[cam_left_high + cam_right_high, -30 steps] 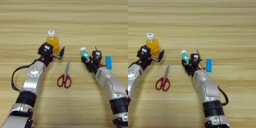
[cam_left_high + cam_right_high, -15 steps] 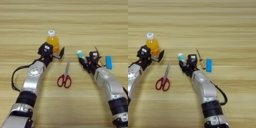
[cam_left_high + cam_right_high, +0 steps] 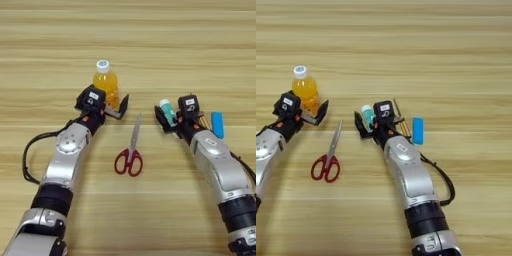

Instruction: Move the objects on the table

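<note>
An orange-juice bottle (image 3: 106, 82) with a white cap stands upright at the left. My left gripper (image 3: 114, 107) is open just in front of its base, with one black finger (image 3: 123, 106) pointing out to the right. Red-handled scissors (image 3: 131, 150) lie shut in the middle of the table (image 3: 150, 40), blades pointing away. My right gripper (image 3: 168, 120) is opening around the white-and-teal glue stick (image 3: 166, 111), which lies between its fingers. Right behind that wrist lie the amber screwdriver (image 3: 401, 120), partly hidden, and the blue block (image 3: 217, 124).
A black cable (image 3: 30, 155) loops beside my left forearm, and another cable (image 3: 443, 180) hangs along my right forearm. Bare striped wood stretches across the far half and along the near edge.
My right gripper swung left with the glue stick, then rose a little and began to open. The left gripper, bottle and scissors stayed where they were.
</note>
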Controlling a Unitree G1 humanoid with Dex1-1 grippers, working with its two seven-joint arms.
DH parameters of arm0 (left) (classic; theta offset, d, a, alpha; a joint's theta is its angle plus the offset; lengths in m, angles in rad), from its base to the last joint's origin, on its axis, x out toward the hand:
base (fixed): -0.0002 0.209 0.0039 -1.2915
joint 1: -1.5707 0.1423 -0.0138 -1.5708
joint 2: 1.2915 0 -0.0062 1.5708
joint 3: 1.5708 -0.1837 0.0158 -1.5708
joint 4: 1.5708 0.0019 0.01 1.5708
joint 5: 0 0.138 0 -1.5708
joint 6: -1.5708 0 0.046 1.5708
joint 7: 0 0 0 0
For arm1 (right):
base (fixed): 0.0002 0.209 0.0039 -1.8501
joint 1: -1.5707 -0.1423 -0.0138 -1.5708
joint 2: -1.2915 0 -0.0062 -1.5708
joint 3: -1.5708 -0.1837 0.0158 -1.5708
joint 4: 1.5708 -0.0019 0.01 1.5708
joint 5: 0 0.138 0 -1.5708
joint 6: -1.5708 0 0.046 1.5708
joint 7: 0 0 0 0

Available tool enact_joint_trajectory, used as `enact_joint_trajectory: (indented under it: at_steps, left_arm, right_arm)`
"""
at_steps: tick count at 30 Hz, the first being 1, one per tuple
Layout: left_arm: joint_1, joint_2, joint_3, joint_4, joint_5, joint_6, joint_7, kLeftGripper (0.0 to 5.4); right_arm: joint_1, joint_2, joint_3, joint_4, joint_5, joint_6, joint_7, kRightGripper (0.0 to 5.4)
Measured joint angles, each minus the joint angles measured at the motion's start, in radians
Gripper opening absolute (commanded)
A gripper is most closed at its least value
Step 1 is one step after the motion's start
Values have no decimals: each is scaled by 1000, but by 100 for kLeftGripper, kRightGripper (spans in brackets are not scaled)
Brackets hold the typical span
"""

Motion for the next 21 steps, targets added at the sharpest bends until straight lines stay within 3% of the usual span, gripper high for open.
enact_joint_trajectory:
  at_steps: [4,10,15,21]
  left_arm:
    - [39,2,-1,-51,0,17,-2,540]
    - [120,15,-15,-169,-2,50,-30,540]
    - [183,55,-2,-245,-3,86,-47,540]
    - [199,94,37,-249,-3,109,-42,540]
  right_arm:
    - [0,0,-3,0,-2,-3,-1,535]
    - [-1,0,-13,4,-2,-17,-5,535]
    - [-7,3,-18,25,-3,-19,-19,535]
    - [-19,4,-19,43,-3,-38,-21,535]
